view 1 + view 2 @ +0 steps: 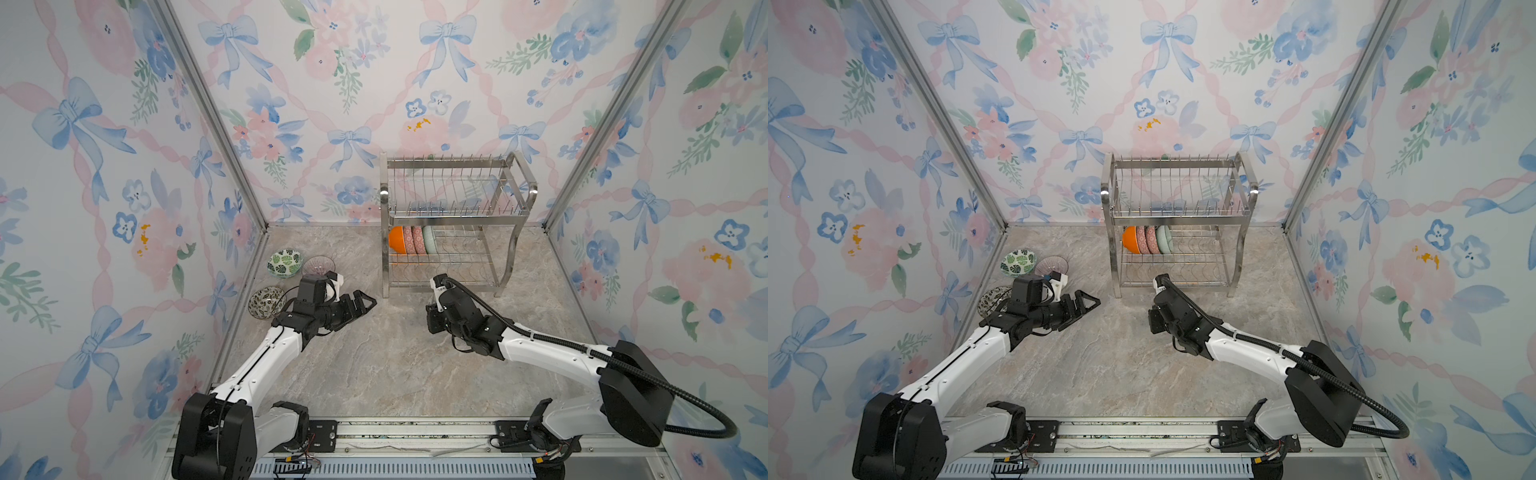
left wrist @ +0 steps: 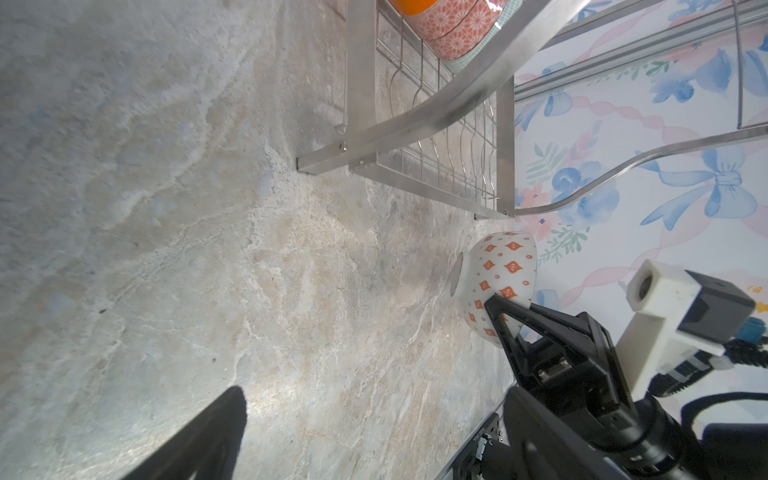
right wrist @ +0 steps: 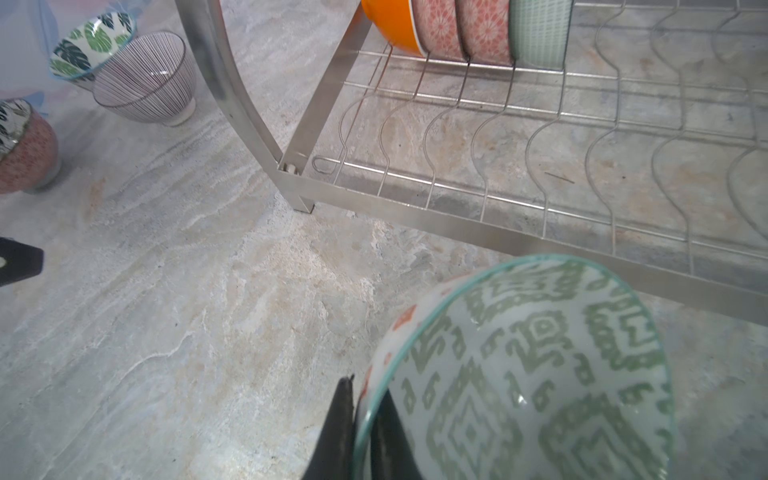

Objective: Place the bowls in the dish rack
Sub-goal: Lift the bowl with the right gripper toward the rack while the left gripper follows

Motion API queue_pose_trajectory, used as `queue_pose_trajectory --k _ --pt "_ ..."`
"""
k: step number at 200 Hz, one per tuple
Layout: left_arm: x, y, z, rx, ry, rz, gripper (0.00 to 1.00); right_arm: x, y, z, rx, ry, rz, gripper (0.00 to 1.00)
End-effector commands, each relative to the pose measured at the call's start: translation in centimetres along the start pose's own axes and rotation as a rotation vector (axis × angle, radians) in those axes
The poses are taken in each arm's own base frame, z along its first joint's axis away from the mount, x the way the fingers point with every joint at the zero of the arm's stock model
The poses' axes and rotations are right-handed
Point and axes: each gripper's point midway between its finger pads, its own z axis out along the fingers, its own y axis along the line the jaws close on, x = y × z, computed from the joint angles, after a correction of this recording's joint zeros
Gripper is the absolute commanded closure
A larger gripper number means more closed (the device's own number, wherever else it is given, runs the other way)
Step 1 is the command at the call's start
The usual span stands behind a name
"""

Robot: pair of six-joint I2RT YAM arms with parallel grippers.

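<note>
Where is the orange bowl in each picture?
Top view: orange bowl, left end of the dish rack's lower shelf.
Top view: orange bowl, same place.
Left wrist: top edge, cut off.
Right wrist: top edge.
Shared landmark: pink patterned bowl beside it.

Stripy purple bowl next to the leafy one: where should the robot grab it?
By its rim, from above, one jaw inside and one outside. The stripy purple bowl stands upright, mouth open, and its thin wall suits a pinch. Probably take the rim on the side facing the dish rack, since the green-leaf bowl crowds its other side.
</note>
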Motion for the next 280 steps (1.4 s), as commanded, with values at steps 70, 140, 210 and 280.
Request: queue_pose_trajectory --k 70,140,210,280 --pt "-3.1 -7.0 -1.0 -0.014 -0.174 0.301 0.02 -8.4 -4.1 -1.5 -0.058 -0.318 0.126 1.0" --pt "-4.3 -11.4 -1.1 -0.002 -0.293 0.46 0.02 -12.4 -8.0 0.9 -0.076 -0.412 0.189 1.0" --pt "-5.7 -14.8 0.1 0.002 -0.35 0.616 0.02 -15.8 -10.0 5.1 -0.118 -0.455 0.206 1.0" --pt "-7.2 -15.1 2.6 -0.039 -0.406 0.636 0.02 -18.5 -11.5 8.2 -0.256 -0.519 0.299 1.0"
